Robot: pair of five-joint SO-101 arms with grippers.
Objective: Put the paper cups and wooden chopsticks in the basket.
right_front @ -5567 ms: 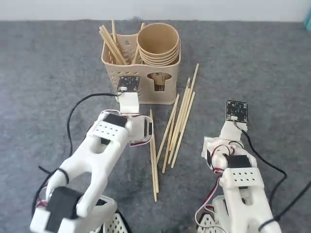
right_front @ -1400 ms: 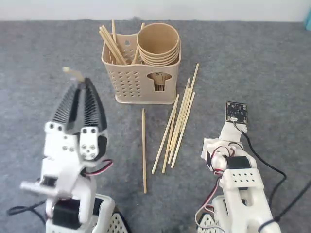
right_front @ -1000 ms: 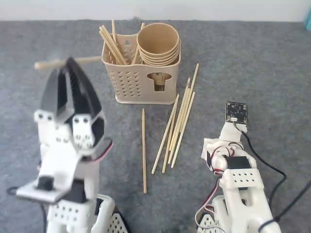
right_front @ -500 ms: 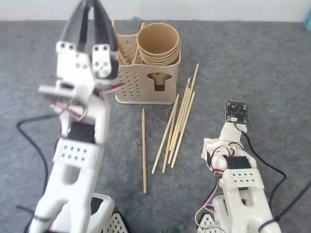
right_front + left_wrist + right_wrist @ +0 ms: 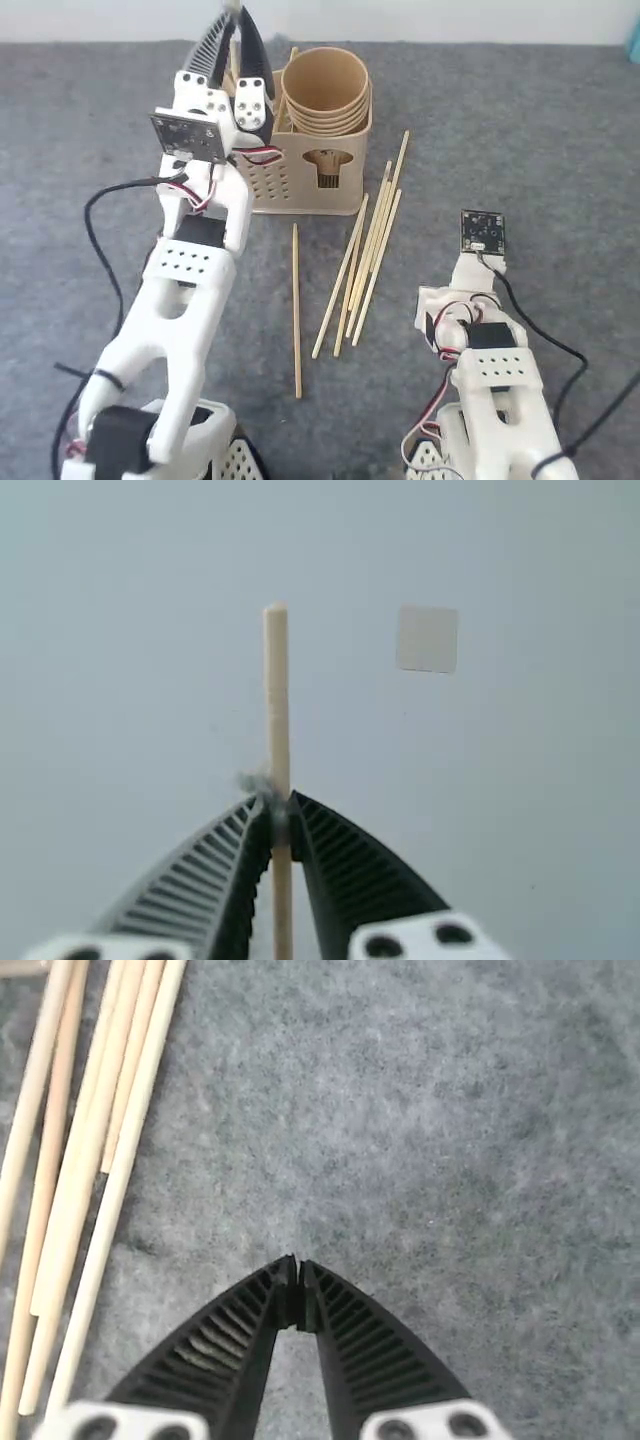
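My left gripper [image 5: 233,22] is shut on a wooden chopstick [image 5: 275,700] and hangs over the left compartment of the beige basket [image 5: 300,190]. That chopstick stands upright between the fingers [image 5: 330,850]. Stacked paper cups [image 5: 326,88] fill the basket's right compartment; chopsticks in the left compartment are mostly hidden behind the gripper. One loose chopstick [image 5: 296,310] lies on the carpet in front of the basket, with a bundle of several chopsticks [image 5: 368,255] to its right. My right gripper [image 5: 298,1278] is shut on nothing, low over the carpet beside that bundle [image 5: 85,1150].
Grey carpet [image 5: 520,130] covers the table, with open room right of the bundle and left of the basket. The right arm's base [image 5: 495,390] sits at the front right. A pale wall runs behind the table's far edge.
The left arm lifted a chopstick off the carpet, raised it and swung it from the front left up to the basket's left compartment. The right arm has kept still.
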